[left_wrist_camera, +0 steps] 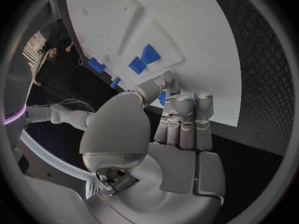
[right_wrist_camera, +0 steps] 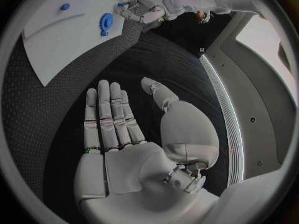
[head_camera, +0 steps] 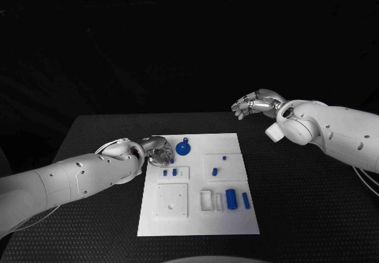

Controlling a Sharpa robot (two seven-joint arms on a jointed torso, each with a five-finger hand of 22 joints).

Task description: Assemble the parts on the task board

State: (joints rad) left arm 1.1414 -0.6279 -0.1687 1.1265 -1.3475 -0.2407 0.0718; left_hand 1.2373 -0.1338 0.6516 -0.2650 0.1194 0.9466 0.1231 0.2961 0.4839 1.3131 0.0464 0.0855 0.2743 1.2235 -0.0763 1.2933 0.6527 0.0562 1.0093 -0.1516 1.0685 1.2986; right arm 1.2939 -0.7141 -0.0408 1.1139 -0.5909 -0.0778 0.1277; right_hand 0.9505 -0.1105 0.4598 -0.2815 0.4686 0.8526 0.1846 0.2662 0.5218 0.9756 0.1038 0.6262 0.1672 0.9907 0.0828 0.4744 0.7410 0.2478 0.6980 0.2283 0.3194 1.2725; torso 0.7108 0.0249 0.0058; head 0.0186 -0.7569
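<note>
— Parts (head_camera: 231,199) are small blue pieces on the white task board (head_camera: 197,219) in the middle of the black table (head_camera: 95,137); they look light, stiff and smooth, likely slippery, so pinch each across its short sides

— And the round blue one (head_camera: 183,148)?

— Near the board's far edge; take it by its rim, I'd judge

— The hands?

— Left hand (head_camera: 155,152) reaches over the board's far left corner, fingertips at a small blue piece; whether it grips, I cannot tell. Right hand (head_camera: 254,103) hovers well apart, released, fingers spread
</note>
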